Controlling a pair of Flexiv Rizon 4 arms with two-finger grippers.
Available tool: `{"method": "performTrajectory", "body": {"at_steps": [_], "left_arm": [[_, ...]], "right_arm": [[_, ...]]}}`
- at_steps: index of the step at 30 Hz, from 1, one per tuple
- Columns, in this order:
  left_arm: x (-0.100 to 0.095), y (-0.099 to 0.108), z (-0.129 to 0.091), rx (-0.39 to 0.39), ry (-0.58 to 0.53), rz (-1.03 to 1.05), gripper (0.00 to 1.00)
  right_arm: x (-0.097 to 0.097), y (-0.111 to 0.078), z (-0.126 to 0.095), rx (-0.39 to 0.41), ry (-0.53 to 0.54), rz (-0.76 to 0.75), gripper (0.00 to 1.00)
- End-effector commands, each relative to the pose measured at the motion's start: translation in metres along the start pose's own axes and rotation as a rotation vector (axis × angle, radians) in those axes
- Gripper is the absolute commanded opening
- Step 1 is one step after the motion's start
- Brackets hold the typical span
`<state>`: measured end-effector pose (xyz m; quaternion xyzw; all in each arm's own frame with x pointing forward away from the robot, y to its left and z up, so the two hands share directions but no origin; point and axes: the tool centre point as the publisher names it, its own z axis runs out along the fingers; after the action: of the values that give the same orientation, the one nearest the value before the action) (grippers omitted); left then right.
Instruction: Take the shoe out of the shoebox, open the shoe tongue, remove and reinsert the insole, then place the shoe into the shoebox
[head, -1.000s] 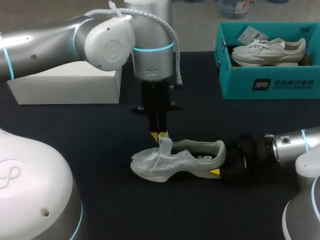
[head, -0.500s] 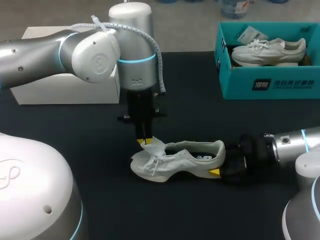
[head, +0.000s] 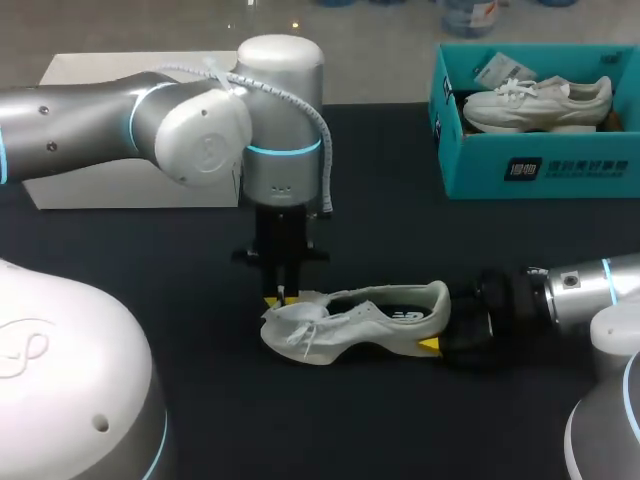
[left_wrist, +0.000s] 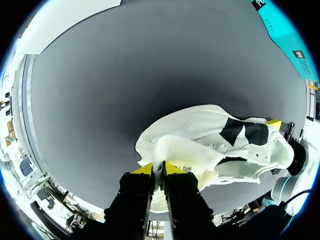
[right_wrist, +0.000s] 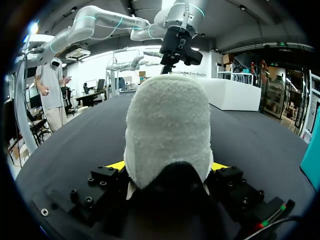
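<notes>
The shoe (head: 365, 322) is out, its shoebox (head: 470, 160) at two o'clock. Left jaws pinch the tongue (left_wrist: 172, 150), right jaws the heel (right_wrist: 167, 130); insole steps remain.

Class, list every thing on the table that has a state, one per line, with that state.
Left claw, shut on the tongue.
Right claw, shut on the heel of the shoe.
Shoe, upright on its sole, outside the shoebox.
Tongue, folded toward the toe.
Shoebox, open, second shoe inside.
</notes>
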<state>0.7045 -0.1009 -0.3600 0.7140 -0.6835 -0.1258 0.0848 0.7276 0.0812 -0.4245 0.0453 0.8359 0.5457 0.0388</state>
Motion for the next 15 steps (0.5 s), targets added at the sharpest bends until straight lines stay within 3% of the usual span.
{"method": "performTrajectory", "body": {"at_steps": [1, 2, 3, 4, 15], "left_arm": [[0.006, -0.002, 0.008, -0.001, -0.019, 0.000, 0.31], [0.007, -0.001, 0.007, -0.002, -0.020, 0.005, 0.37], [0.007, -0.001, 0.005, -0.001, -0.019, 0.006, 0.76], [0.007, -0.001, 0.003, 0.003, -0.015, 0.006, 0.98], [-0.005, -0.005, -0.011, 0.042, -0.012, -0.020, 1.00]], "right_arm": [[0.000, -0.002, 0.004, 0.005, 0.000, 0.001, 0.00], [0.000, -0.002, 0.004, 0.005, 0.000, 0.001, 0.00], [0.000, -0.002, 0.004, 0.005, 0.000, 0.001, 0.00], [0.000, -0.002, 0.004, 0.005, 0.000, 0.001, 0.00], [0.000, -0.002, 0.004, 0.005, 0.000, 0.001, 0.00]]}}
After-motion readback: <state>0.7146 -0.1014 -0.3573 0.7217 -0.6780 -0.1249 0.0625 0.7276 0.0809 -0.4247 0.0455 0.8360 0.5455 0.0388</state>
